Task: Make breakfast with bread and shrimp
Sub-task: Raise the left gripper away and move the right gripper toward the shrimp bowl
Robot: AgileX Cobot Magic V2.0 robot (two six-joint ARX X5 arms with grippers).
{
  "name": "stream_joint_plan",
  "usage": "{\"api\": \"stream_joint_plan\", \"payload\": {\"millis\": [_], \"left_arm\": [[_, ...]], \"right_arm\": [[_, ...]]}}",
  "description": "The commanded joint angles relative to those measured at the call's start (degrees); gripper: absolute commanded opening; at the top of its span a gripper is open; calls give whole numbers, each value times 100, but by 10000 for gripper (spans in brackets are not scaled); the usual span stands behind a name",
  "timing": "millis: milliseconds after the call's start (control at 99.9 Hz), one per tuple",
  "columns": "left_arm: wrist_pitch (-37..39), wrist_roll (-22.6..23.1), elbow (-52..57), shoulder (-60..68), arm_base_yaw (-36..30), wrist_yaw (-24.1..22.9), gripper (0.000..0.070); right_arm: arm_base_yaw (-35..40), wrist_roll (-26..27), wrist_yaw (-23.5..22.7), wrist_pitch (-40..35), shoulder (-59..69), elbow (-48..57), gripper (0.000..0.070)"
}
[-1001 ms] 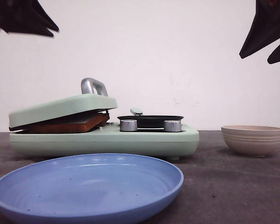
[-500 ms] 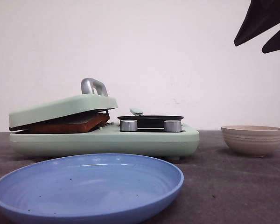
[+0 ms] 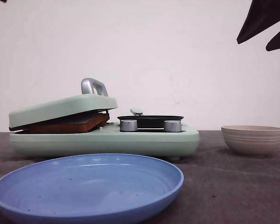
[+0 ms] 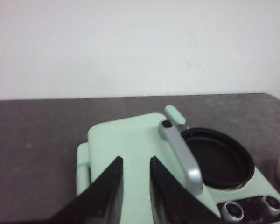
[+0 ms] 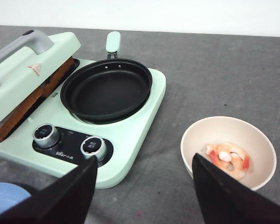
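Note:
The bread lies in the mint-green breakfast maker under its lid, which rests tilted on it; its brown edge also shows in the right wrist view. The shrimp, pinkish-orange, lies in a beige bowl to the right of the maker. My right gripper is open wide and empty, high above the table between maker and bowl; it shows at the top right of the front view. My left gripper hovers above the lid, open by a narrow gap and empty.
A black pan with a mint handle sits empty on the maker's right side, behind two silver knobs. The lid has a silver handle. A large blue plate stands in front of the maker. The bowl stands at the right.
My left gripper has risen almost out of the top left of the front view. My right gripper has moved up and a little to the left. Nothing on the table has moved.

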Motion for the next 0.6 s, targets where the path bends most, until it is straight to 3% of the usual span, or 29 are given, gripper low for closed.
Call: {"api": "stream_joint_plan", "payload": {"millis": [0, 240, 590], "left_arm": [[22, 90, -90, -107, -9, -11, 10], [-7, -63, -743, -713, -9, -28, 10], [-560, -7, -1137, -1217, -9, -31, 10]], "right_arm": [[28, 81, 85, 85, 26, 20, 398], [28, 96, 162, 251, 28, 22, 398], [-44, -87, 723, 328, 81, 280, 398]]}}
